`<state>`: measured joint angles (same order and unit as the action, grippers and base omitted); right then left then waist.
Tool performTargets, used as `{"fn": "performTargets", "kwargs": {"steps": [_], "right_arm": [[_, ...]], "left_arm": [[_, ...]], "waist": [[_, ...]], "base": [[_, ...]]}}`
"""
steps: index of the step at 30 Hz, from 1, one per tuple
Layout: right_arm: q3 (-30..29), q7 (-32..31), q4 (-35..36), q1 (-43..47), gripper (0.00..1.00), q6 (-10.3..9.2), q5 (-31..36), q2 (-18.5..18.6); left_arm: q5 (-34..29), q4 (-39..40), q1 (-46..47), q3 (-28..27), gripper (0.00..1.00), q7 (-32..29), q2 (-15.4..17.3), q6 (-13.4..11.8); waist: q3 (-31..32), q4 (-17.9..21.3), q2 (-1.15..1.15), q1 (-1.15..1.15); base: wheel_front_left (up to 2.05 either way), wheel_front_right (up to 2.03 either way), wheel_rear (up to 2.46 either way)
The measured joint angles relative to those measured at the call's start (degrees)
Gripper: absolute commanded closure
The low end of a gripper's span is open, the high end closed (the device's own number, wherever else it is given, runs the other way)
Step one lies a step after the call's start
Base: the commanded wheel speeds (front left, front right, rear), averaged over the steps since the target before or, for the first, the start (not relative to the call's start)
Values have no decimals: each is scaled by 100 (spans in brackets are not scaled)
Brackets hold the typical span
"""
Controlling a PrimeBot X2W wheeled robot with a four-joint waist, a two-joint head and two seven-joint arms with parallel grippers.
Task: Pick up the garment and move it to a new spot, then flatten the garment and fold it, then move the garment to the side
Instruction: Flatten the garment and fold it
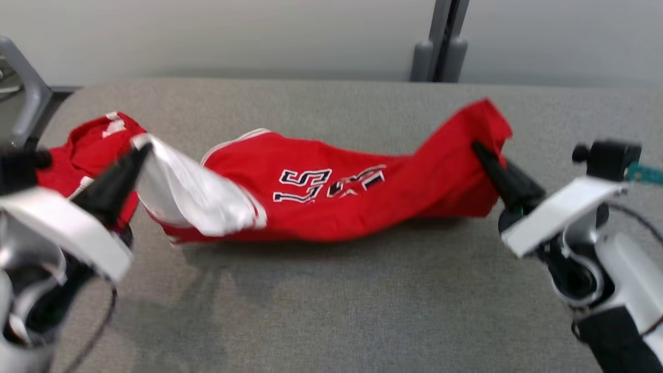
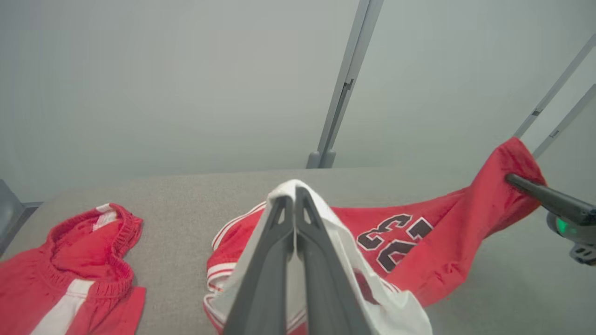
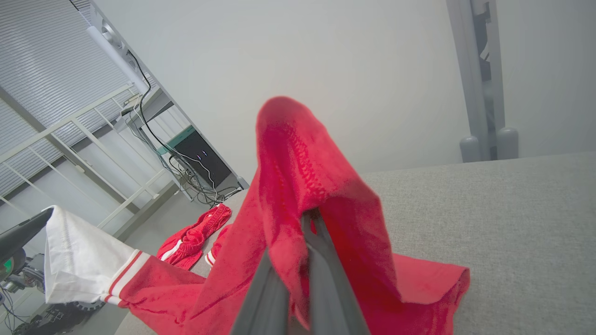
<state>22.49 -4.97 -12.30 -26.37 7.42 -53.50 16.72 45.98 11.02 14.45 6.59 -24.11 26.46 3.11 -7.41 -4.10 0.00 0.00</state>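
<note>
The garment (image 1: 331,197) is red with white trim and dark numerals, and it hangs stretched between my two grippers, sagging onto the grey table (image 1: 336,311) in the middle. My left gripper (image 1: 142,147) is shut on its white-lined end (image 2: 326,218), the fingers (image 2: 279,242) pressed together in the left wrist view. My right gripper (image 1: 476,147) is shut on the red end, which drapes over its fingers (image 3: 321,279) in the right wrist view. The garment's right corner (image 2: 507,163) stands raised off the table.
A second red piece of clothing with a white stripe (image 1: 93,140) lies crumpled at the table's far left (image 2: 88,246). A grey post (image 1: 440,46) rises behind the table's back edge. Railings, cables and a dark box (image 3: 205,163) stand beyond the left side.
</note>
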Motion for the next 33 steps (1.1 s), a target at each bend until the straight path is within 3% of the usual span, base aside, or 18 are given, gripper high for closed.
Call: {"fn": "performTargets", "kwargs": {"steps": [7,16,21,26,33], "right_arm": [[-149,-245,-411,-1667,100,0,-148,-213],[-252,-42,-1333,-4169,100,0,-189,-452],[-368,382,-1838,-5485,100,0,-381,-679],[-441,962,-2347,-6670,100,0,-425,-812],[-575,1785,-3032,-7753,100,0,-352,-808]], "left_arm": [[-91,-1564,2501,216,100,1,180,337],[-312,-3220,5565,545,100,556,222,422],[-468,-4005,6931,890,100,905,359,431],[-769,-4519,8095,1577,100,1448,470,433],[-761,-5248,9327,1866,100,2662,276,434]], "waist": [[-826,147,0,0],[-2038,299,0,0],[-2655,393,0,0],[-3113,488,0,0],[-3317,468,0,0]], "base": [[0,0,0],[0,0,0],[0,0,0],[0,0,0],[0,0,0]]}}
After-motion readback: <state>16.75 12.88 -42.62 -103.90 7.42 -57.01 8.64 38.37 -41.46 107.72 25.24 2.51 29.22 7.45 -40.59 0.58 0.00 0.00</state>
